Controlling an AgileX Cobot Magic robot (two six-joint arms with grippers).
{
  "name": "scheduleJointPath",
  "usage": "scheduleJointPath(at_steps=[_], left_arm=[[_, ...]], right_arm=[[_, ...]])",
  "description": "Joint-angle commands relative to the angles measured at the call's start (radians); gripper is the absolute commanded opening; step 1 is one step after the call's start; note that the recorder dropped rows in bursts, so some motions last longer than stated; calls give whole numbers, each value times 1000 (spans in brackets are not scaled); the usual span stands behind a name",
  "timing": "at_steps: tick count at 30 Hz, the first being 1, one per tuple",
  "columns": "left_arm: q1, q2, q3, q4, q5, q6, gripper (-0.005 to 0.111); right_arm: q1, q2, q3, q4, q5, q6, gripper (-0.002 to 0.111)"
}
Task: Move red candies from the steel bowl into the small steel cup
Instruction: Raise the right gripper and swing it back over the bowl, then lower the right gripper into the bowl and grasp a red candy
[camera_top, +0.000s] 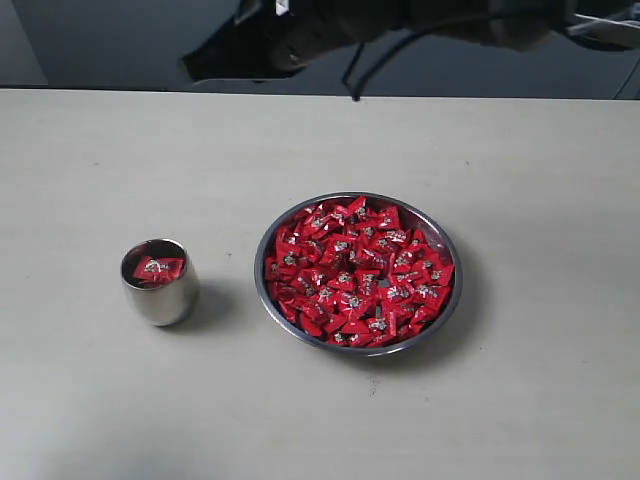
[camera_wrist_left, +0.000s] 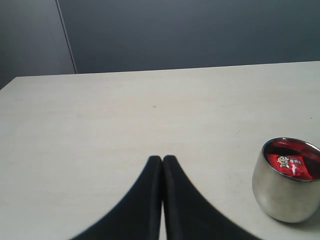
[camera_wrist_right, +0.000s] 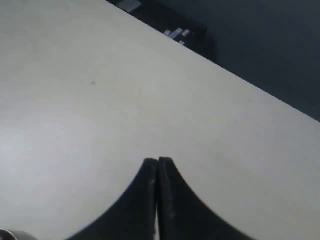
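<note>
The steel bowl (camera_top: 276, 300) sits right of the table's centre, heaped with red candies (camera_top: 357, 270). To its left stands the small steel cup (camera_top: 160, 290), with a red candy (camera_top: 158, 268) inside. The left wrist view shows the same cup (camera_wrist_left: 282, 192) and its candy (camera_wrist_left: 291, 164) off to one side of my left gripper (camera_wrist_left: 162, 159), which is shut with nothing between its black fingers. My right gripper (camera_wrist_right: 157, 161) is also shut and empty, over bare table. Only the right gripper's fingertips show in the exterior view.
Dark arm parts and a cable (camera_top: 370, 45) hang at the top of the exterior view, above the table's far edge (camera_top: 150, 92). A dark wall lies beyond. A dark object with a label (camera_wrist_right: 170, 25) sits past the table edge in the right wrist view.
</note>
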Motion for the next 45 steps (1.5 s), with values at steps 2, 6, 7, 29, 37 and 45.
scheduleJointPath(at_steps=[2, 6, 7, 29, 37, 45], left_arm=[[1, -4, 4, -3, -2, -2, 0], [1, -4, 4, -3, -2, -2, 0], [1, -4, 4, -3, -2, -2, 0], [1, -4, 4, -3, -2, -2, 0], [1, -4, 4, -3, -2, -2, 0], [1, -4, 4, -3, -2, -2, 0]], right_arm=[[-105, -141, 260, -3, -147, 47, 0], [-186, -225, 389, -3, -134, 56, 0], [-209, -242, 414, -3, -116, 58, 0], [-257, -83, 411, 59, 181, -444, 0], [-257, -57, 223, 255, 435, -840, -1], [-257, -3, 14, 296, 678, -962, -1]])
